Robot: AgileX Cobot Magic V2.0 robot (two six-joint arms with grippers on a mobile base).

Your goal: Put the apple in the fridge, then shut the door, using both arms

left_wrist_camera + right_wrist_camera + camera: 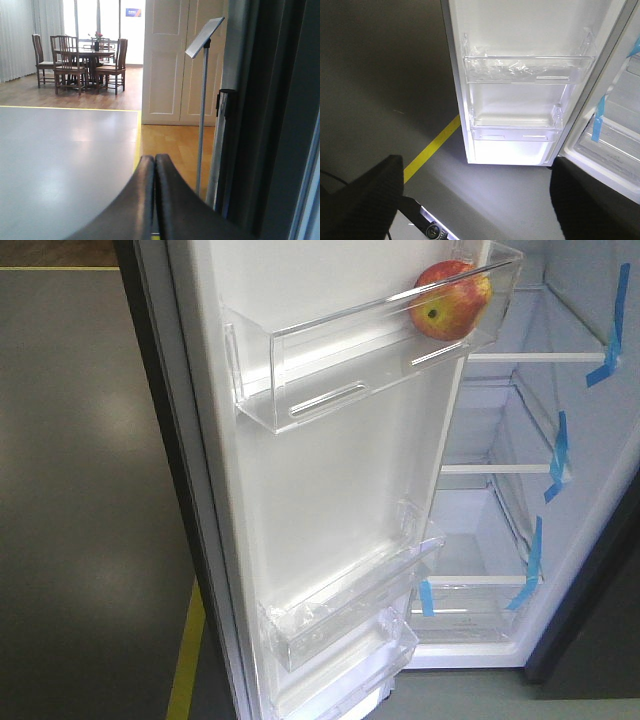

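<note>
The apple [449,300] sits in the clear top bin [340,370] of the open door [330,490], upper right of the front view, with the white fridge [475,530] interior beyond. The left gripper [154,162] is clenched on nothing, beside the door's dark outer edge. The right gripper [477,185] is spread wide and empty, facing the lower bins [520,70]. Placing looks done; next, an arm must push the door shut.
</note>
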